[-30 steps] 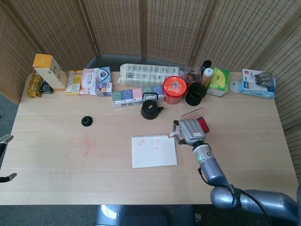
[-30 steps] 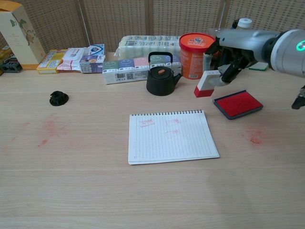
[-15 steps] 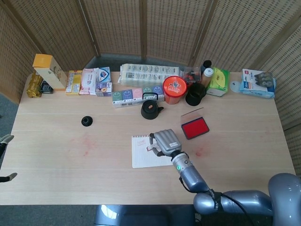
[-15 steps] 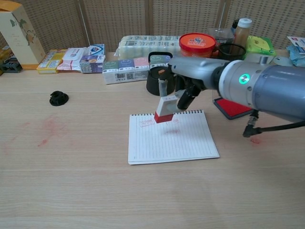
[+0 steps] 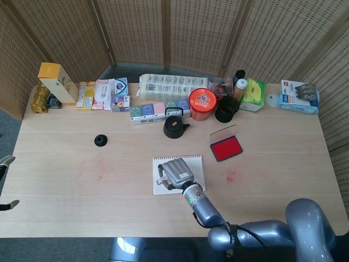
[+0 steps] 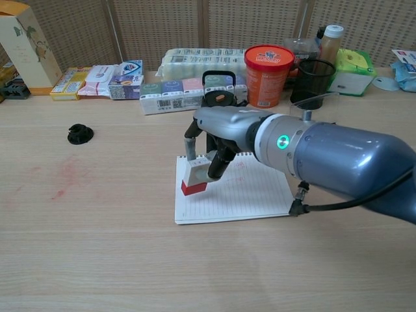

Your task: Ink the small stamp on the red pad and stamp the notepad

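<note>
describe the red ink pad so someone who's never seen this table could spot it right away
On the table, go to the back row's red tub and black cup. The ink pad lies just in front of them, right of the notepad: the only flat dark tray with a bright red rectangle.

- This looks like a staged robot test space, not a home: woven cane screens [image 5: 180, 33] fence off the top of the frame.
- Packaged goods [image 5: 103, 94] line the back edge of a plain wooden table [image 5: 65, 180].

Right hand [image 6: 218, 133] reaches forward, fingers [image 6: 216, 164] curled downward in a grip.
</note>
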